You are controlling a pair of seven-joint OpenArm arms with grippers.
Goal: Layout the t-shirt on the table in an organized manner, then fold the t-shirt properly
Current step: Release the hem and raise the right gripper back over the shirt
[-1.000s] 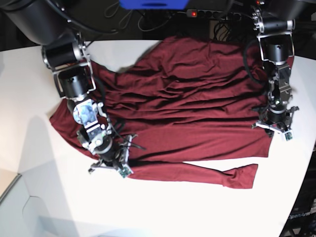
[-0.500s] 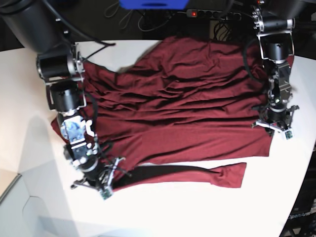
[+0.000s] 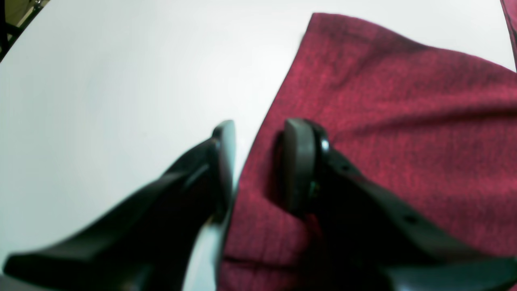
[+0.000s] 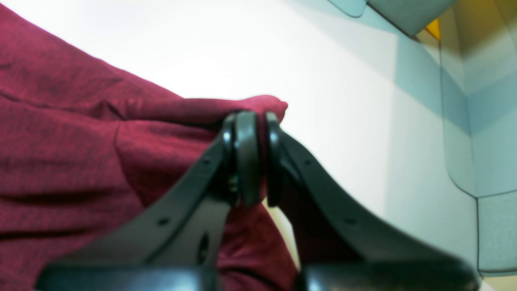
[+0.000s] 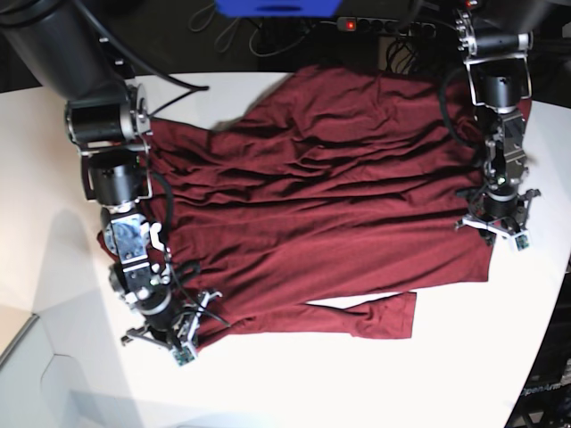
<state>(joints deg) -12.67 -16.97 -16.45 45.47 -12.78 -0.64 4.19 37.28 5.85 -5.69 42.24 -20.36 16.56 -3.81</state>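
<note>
The dark maroon t-shirt (image 5: 330,196) lies spread across the white table (image 5: 294,383), rumpled, with a long sleeve (image 5: 357,316) along its near edge. My right gripper (image 5: 174,343) is at the shirt's near left corner. In the right wrist view it (image 4: 258,121) is shut on a bunched fold of the shirt (image 4: 72,133). My left gripper (image 5: 496,234) is at the shirt's right edge. In the left wrist view it (image 3: 258,161) is open and straddles the shirt's edge (image 3: 404,121): one finger over bare table (image 3: 101,81), the other over fabric.
A power strip (image 5: 384,25), cables and a blue object (image 5: 277,7) lie behind the table's far edge. A pale grey-teal panel (image 5: 36,379) sits at the front left corner, also in the right wrist view (image 4: 464,121). The table's curved edge runs close to the left gripper.
My right gripper has moved toward the front left with the shirt's fold in it, dragging the near sleeve leftward. The left arm has not moved.
</note>
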